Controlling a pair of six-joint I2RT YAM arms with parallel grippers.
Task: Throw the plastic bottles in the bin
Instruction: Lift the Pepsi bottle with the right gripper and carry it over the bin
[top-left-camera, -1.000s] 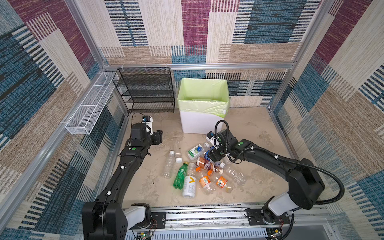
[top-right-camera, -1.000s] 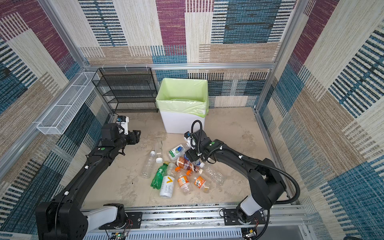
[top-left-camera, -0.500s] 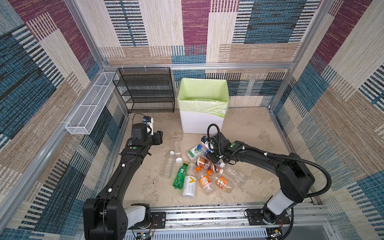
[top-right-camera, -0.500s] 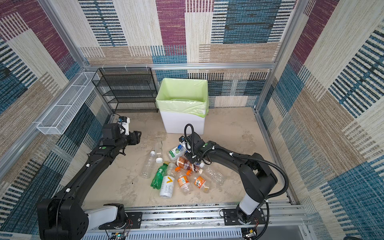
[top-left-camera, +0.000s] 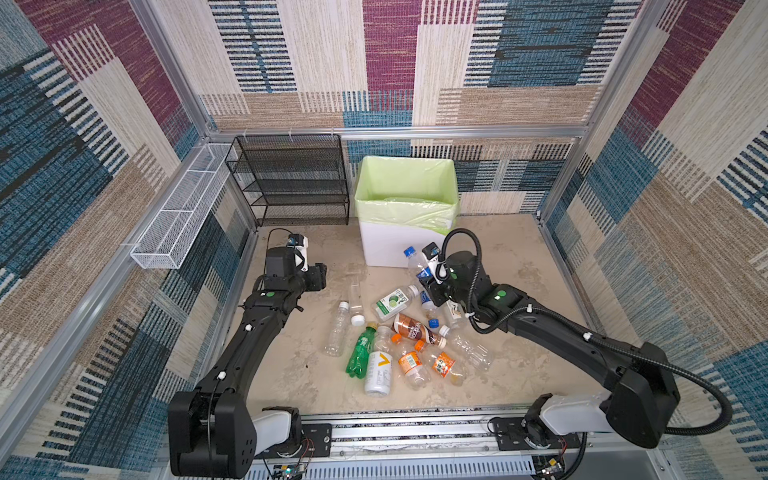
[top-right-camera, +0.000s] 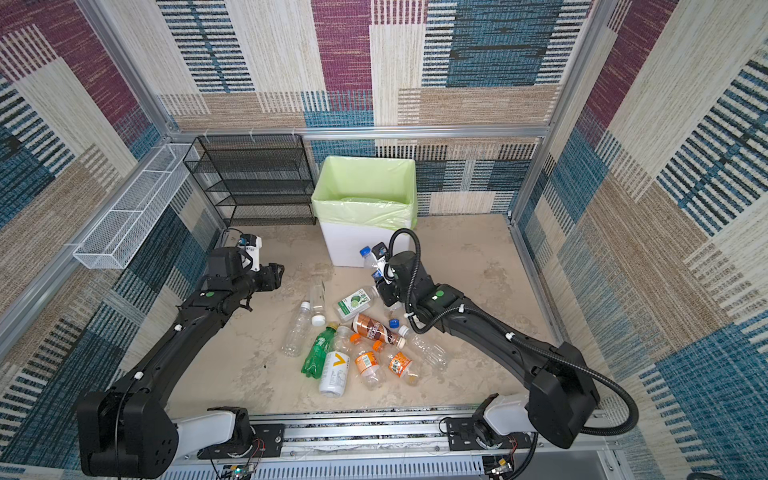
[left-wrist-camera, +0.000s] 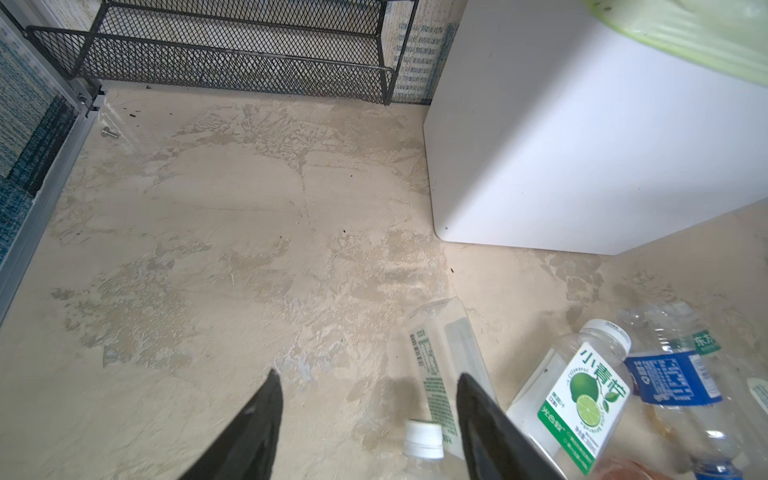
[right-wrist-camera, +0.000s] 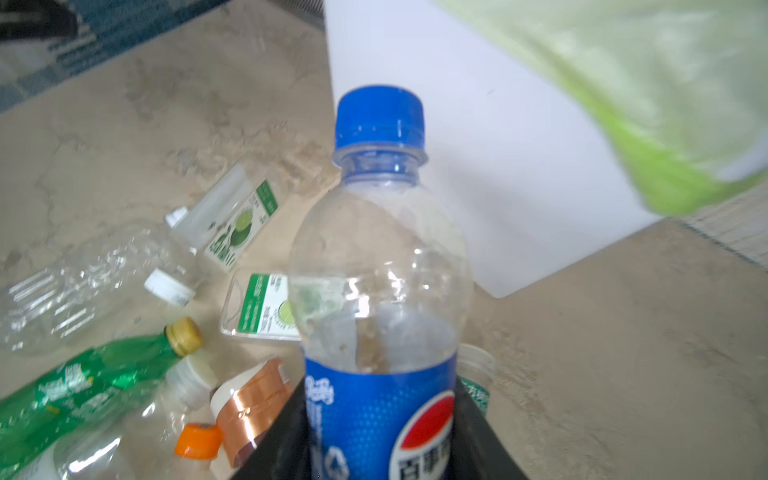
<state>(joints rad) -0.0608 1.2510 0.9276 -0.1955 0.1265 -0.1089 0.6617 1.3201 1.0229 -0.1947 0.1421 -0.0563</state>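
the walls are a woven patchwork of blue, maroon, cream and tan blocks, many striped. the table is mottled beige with paler blotches. the bin is white, its bag light green. the rack is black mesh, the basket white wire. the blue-capped bottle is clear, its blue label bearing a red, white and blue roundel. the green bottle has a gold cap. the lime-label bottle shows white and green. the brown-label bottle is coppery. the orange-capped bottle and its orange-capped twin carry orange labels. the white-label bottle bears a yellow chevron.
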